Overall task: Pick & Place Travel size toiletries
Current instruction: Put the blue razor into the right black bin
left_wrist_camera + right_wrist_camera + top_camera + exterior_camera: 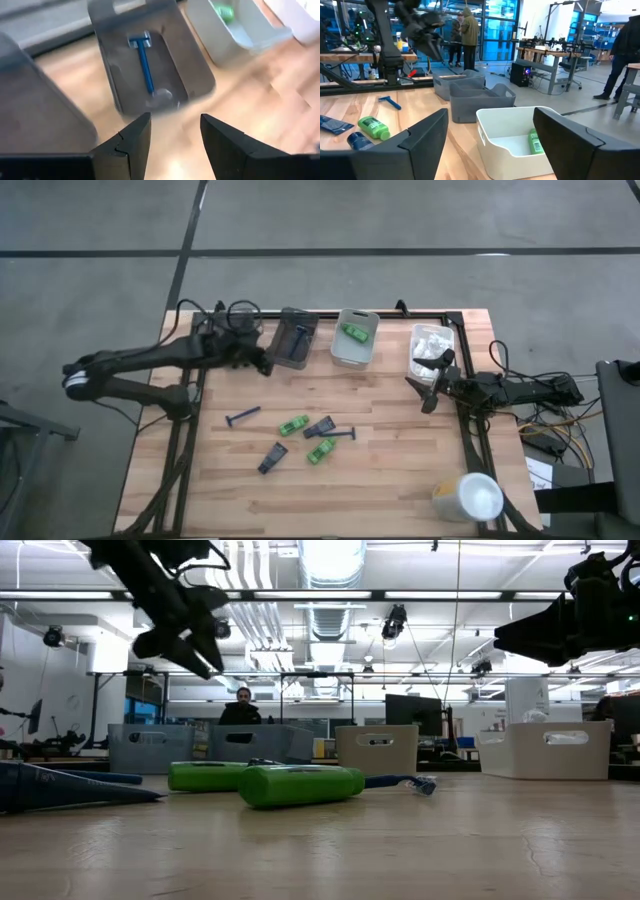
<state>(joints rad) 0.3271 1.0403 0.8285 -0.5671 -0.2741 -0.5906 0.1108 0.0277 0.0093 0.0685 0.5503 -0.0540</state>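
Observation:
My left gripper [262, 362] [175, 120] is open and empty, raised above the table next to the dark grey bin [293, 338], where one blue razor [145, 60] lies flat. My right gripper [425, 388] [490, 115] hovers open and empty near the clear bin of white packets [432, 345]. The bin beside that one holds a green pack [534, 141]. Lying on the table are a blue razor [242, 416], two green packs [293, 425] [320, 450], a second razor [340, 433] and two dark blue pieces [320, 426] [272, 458].
A large white cup [468, 496] lies near the table's near right corner. The four bins stand in a row along the far edge. Cables hang off the right edge [540, 430]. People stand in the room beyond the table [467, 35].

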